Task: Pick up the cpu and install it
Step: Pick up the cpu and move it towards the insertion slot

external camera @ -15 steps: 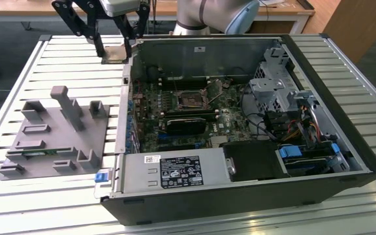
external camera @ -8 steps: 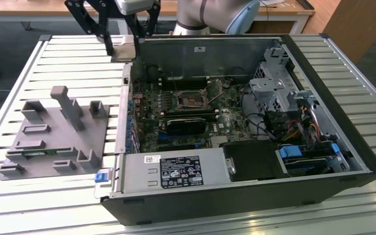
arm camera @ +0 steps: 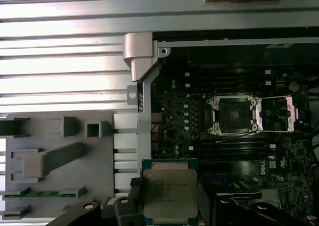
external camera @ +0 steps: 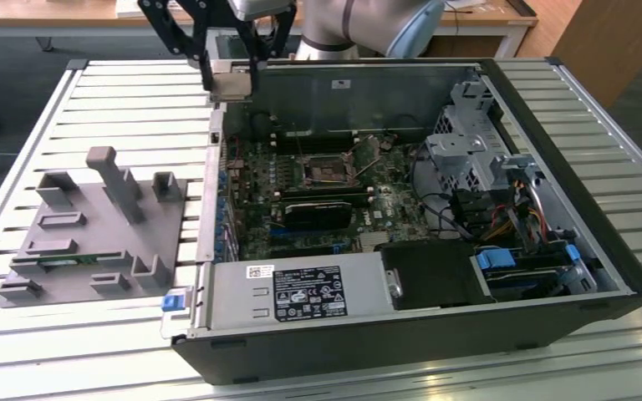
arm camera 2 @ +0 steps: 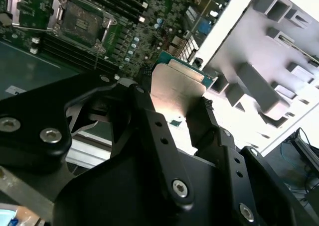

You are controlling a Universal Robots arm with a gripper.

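Above the edge of the open computer case, the pincer pinches the cpu by two sides. Beyond it lies the open socket; on its other side, a grey tray rests on the counter.

Pale slatted metal table under bright even light, grey floor beyond its edge at the exterior view's left, light wooden desk past the far edge, wooden cabinet side off the far corner at that view's right
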